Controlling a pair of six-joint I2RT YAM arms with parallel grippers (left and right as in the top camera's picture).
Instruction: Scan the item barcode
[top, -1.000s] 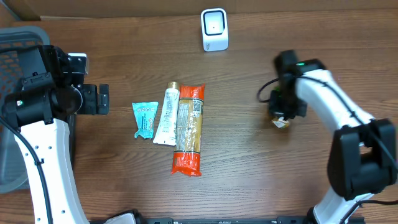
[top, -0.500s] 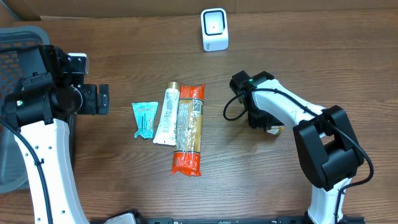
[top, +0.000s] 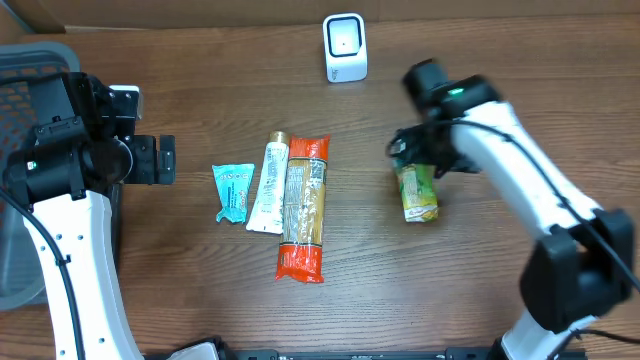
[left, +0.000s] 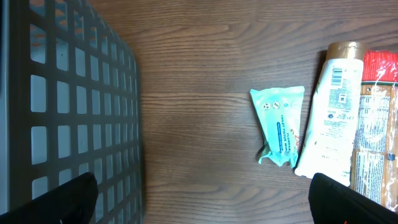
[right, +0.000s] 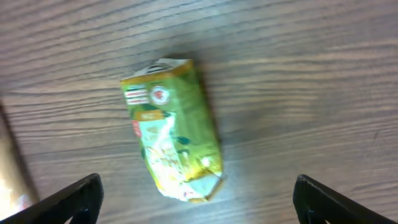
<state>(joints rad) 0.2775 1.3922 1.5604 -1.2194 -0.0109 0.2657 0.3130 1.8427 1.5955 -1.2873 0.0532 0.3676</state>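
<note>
A grey mesh basket (top: 25, 70) stands at the left edge of the desk (top: 500, 60); what it holds cannot be made out. The green packet (top: 418, 192) lies flat on the wood, right of the orange package (top: 303, 205) and apart from it. Its long axis runs from far side to near side, slightly tilted. The right hand (right: 205, 200) hangs over the packet's far end, spread wide and holding nothing. The left hand (left: 202, 202), beside the basket, is likewise wide and empty.

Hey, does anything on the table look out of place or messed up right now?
Only the green packet stands out: it lies alone toward the right of the table, apart from the row of teal packet, white tube and orange packet, and one end looks crumpled in the right wrist view. Nothing is spilled.
</note>
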